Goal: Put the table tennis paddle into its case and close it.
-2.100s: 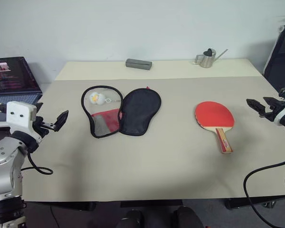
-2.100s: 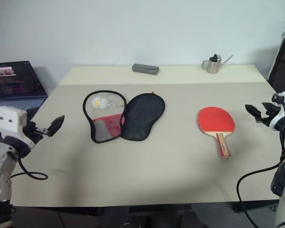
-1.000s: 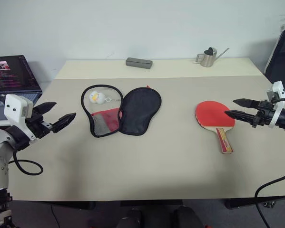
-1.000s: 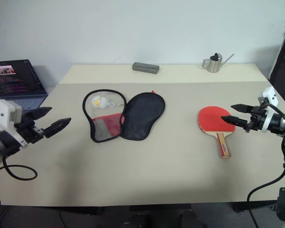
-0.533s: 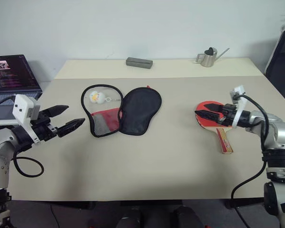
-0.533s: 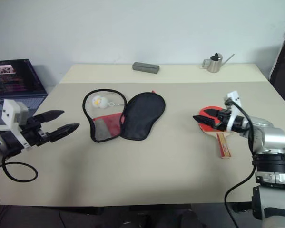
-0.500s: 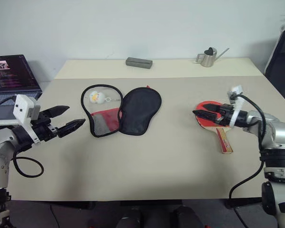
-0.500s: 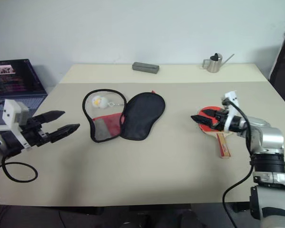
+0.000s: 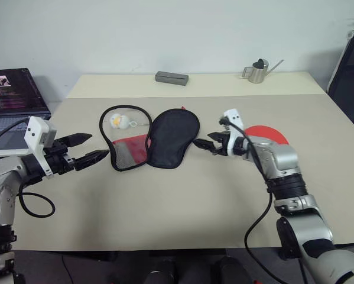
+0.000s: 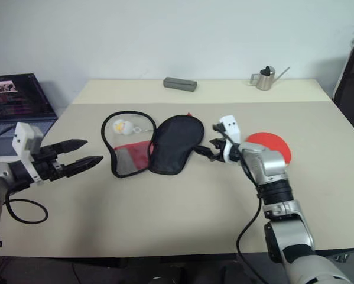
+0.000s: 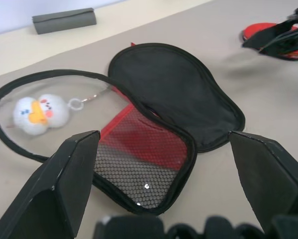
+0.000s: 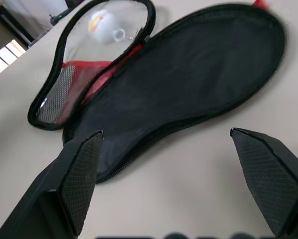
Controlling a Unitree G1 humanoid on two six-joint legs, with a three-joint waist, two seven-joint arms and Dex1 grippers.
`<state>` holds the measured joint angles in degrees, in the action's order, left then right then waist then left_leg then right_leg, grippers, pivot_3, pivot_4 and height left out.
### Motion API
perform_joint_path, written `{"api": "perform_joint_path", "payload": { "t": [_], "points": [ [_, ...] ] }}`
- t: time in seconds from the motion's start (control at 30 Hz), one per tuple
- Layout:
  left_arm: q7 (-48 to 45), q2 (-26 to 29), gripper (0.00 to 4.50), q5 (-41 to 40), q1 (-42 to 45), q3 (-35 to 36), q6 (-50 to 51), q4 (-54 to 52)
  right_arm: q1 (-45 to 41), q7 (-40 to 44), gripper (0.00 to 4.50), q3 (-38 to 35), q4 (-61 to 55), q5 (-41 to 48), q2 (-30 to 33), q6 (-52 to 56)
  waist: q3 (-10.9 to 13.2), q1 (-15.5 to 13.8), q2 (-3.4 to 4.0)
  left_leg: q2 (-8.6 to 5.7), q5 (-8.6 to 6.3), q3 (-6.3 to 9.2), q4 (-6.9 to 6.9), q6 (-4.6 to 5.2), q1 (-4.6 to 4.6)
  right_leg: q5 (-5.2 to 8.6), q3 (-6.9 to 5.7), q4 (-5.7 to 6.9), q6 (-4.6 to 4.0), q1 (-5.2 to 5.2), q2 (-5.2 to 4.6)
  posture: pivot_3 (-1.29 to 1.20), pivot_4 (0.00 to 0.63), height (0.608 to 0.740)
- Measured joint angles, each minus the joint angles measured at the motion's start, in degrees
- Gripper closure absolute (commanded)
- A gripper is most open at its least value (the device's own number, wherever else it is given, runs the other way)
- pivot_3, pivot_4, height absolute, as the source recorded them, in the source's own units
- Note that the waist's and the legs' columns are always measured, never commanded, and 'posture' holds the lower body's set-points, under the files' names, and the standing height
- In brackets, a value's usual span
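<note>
The case (image 9: 174, 139) lies unzipped and spread flat on the table, black lining up. Its other half (image 9: 124, 151) shows a mesh pocket and a white duck charm (image 9: 119, 121). The table tennis paddle (image 9: 266, 132) lies to the right of the case, and only part of its red face shows behind my right arm. My right gripper (image 9: 204, 143) is open and hovers just off the case's right edge. In the right wrist view its fingers (image 12: 79, 174) frame the black lining (image 12: 188, 84). My left gripper (image 9: 96, 147) is open, left of the case and pointing at it.
A grey box (image 9: 171, 77) and a small metal watering can (image 9: 258, 71) stand at the table's far edge. A laptop (image 9: 8, 97) sits off the table's left side. A black chair (image 9: 349, 65) stands at the right.
My right gripper has swung left from above the paddle to the case's right edge. The left gripper has barely shifted. Case and paddle have not moved.
</note>
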<state>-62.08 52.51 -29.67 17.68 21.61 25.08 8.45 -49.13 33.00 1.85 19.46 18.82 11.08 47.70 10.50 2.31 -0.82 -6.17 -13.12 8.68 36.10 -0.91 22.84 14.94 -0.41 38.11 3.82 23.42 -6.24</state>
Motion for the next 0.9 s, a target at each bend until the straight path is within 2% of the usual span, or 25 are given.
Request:
{"api": "perform_joint_path", "payload": {
  "t": [0.27, 0.57, 0.83, 0.9],
  "points": [
    [-3.6, 1.2, 0.0, 0.9, 1.3, -2.3, -0.9, 1.1, -5.6, -8.3, 0.02, 0.4, 11.6, -3.7, -8.7, -3.3, 0.0, 0.9, -0.03, -0.01, 0.04, 0.02, -0.02, -0.07, 0.0, -0.03, 0.03, 0.05, -0.04, 0.06, 0.04, 0.0, 0.15, 0.74],
    [-4.0, 1.2, 0.0, 1.9, 4.1, -3.7, -1.5, 2.6, -9.5, -12.2, 0.02, -0.1, 25.0, -7.2, -11.2, -10.9, 0.0, 1.1, -0.04, 0.0, 0.07, 0.06, -0.02, -0.12, -0.02, -0.04, 0.04, 0.09, -0.07, 0.09, 0.07, 0.0, 0.15, 0.74],
    [-4.3, 1.2, 0.0, 2.1, 4.6, -4.1, -1.7, 2.7, -10.5, -10.6, 0.02, -0.6, 27.1, -7.4, -12.9, -11.6, 0.0, 1.3, -0.04, 0.0, 0.08, 0.11, -0.02, -0.15, -0.01, -0.05, 0.05, 0.17, -0.08, 0.13, 0.1, 0.0, 0.15, 0.74],
    [-4.3, 1.2, 0.0, 2.2, 5.1, -4.4, -1.7, 2.8, -10.6, -10.4, 0.4, -0.5, 27.1, -7.4, -13.8, -11.6, 0.0, 1.4, -0.04, 0.0, 0.09, 0.1, -0.02, -0.16, -0.01, -0.05, 0.08, 0.25, -0.08, 0.17, 0.09, 0.0, 0.15, 0.74]
  ]
}}
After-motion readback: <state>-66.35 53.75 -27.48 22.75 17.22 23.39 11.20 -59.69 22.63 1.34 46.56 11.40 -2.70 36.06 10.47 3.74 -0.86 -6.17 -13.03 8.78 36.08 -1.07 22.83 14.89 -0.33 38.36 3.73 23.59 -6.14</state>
